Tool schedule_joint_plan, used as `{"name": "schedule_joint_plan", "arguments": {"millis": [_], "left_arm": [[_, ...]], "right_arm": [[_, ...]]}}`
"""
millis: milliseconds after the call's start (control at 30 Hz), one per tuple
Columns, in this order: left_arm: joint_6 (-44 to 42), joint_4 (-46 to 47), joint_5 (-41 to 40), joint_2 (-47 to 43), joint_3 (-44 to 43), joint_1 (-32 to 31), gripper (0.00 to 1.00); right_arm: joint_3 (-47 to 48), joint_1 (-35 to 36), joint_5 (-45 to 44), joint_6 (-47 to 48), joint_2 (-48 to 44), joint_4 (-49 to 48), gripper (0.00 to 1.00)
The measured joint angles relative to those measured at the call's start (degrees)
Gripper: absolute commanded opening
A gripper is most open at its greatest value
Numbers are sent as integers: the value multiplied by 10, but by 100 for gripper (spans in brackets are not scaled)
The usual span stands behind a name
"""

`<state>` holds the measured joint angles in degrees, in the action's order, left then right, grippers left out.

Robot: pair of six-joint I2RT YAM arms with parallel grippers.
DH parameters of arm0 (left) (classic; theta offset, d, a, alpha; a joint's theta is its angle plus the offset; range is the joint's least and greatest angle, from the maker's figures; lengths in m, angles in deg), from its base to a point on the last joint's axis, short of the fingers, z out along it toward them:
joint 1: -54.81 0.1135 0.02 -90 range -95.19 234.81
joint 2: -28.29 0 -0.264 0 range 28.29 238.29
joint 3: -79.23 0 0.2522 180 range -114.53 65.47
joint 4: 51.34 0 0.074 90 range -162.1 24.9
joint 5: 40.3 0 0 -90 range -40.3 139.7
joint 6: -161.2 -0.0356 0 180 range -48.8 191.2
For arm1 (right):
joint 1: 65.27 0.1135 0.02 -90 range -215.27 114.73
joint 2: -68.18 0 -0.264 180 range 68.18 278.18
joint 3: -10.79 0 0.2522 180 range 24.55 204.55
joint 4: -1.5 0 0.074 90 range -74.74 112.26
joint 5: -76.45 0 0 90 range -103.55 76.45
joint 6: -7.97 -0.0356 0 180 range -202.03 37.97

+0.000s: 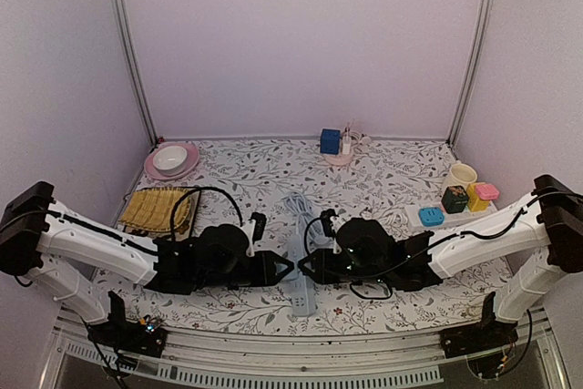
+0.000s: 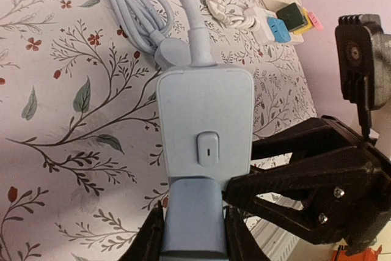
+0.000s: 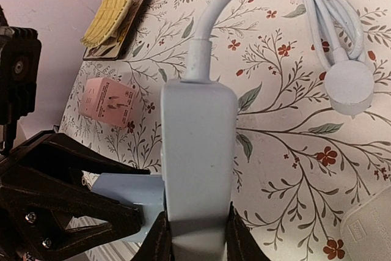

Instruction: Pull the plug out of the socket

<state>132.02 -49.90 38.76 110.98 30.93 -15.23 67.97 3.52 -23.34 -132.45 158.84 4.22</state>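
The socket is a pale blue power strip [image 1: 299,293] [image 2: 204,114] [image 3: 198,145], lifted a little at the table's near middle between both arms. A blue-grey plug [image 2: 192,215] [image 3: 125,197] sits in its face just below the switch. My left gripper [image 1: 290,268] [image 2: 193,223] is shut on the plug's two sides. My right gripper [image 1: 306,266] [image 3: 195,227] is shut on the strip's long edges, and its black fingers [image 2: 293,175] come in from the right in the left wrist view. The left fingers [image 3: 73,187] show at the left of the right wrist view.
The strip's coiled cable [image 2: 131,10] ends in a round white plug [image 3: 348,88]. A pink adapter [image 3: 109,102] lies nearby. A yellow cloth on a board [image 1: 157,209] and a pink plate with a bowl [image 1: 171,161] sit left. A white strip with coloured adapters [image 1: 451,211] and a cup [image 1: 460,175] sit right.
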Motion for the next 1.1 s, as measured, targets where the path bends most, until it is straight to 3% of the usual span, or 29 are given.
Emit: {"name": "schedule_joint_plan", "arguments": {"millis": [1100], "left_arm": [[-40,-49,7,10,-19,5,8]], "right_arm": [[1,-13,24,-12,36,-19,3]]}}
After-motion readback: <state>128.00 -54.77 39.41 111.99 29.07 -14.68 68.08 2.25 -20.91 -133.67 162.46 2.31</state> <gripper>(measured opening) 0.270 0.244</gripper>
